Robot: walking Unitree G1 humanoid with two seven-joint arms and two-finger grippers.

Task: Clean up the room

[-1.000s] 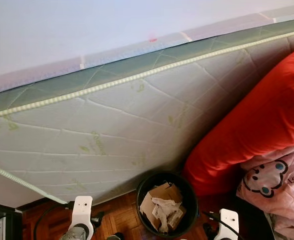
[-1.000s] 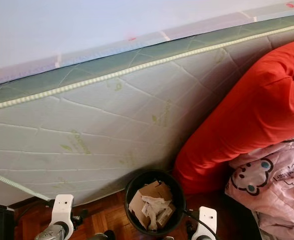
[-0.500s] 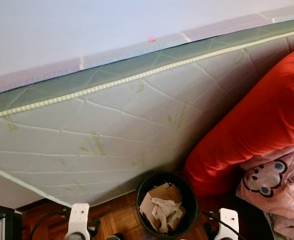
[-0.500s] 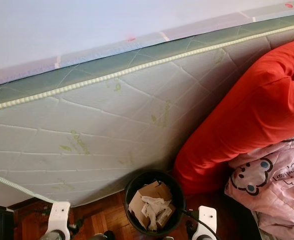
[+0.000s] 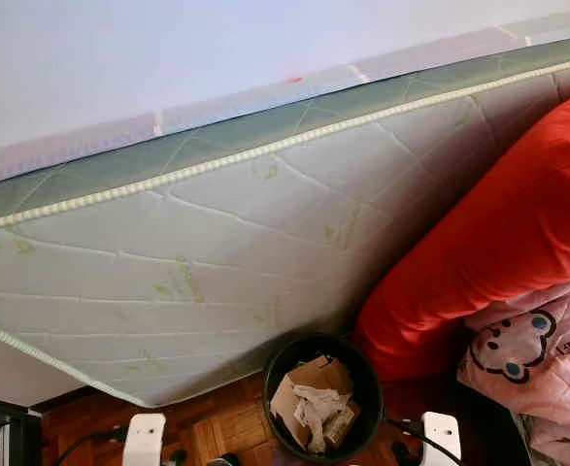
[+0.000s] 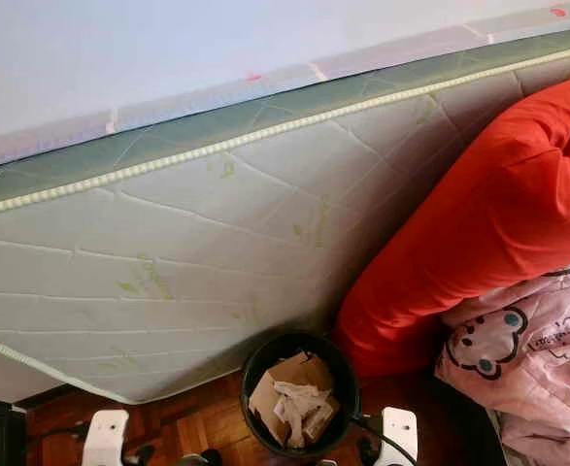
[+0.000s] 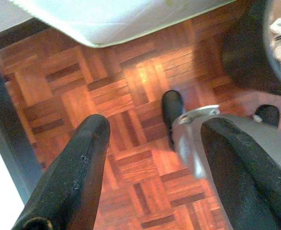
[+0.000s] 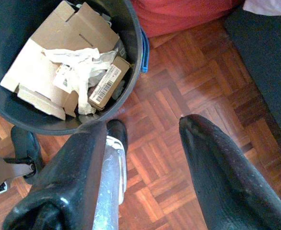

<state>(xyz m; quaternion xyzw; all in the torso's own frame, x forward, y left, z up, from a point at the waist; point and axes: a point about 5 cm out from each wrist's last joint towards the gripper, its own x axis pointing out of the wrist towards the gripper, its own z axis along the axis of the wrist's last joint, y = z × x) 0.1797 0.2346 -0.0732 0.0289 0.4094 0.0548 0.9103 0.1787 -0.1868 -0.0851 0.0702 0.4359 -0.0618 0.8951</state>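
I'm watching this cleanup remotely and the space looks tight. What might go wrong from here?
The black bin stands close before the robot's feet, so a step forward might tip out its cardboard. The mattress leans tilted above it and might slide if bumped. Both open grippers, left and right, hang empty.

Glossy parquet floor (image 7: pixel 130 81) — quilted mattress (image 5: pixel 217 252)

The head's two eyes look forward and down at a mattress (image 5: pixel 217 262) leaning on the far wall, while each wrist camera looks down close to the parquet floor (image 7: pixel 130 96), sharing the near black bin (image 8: pixel 130 57) with them.
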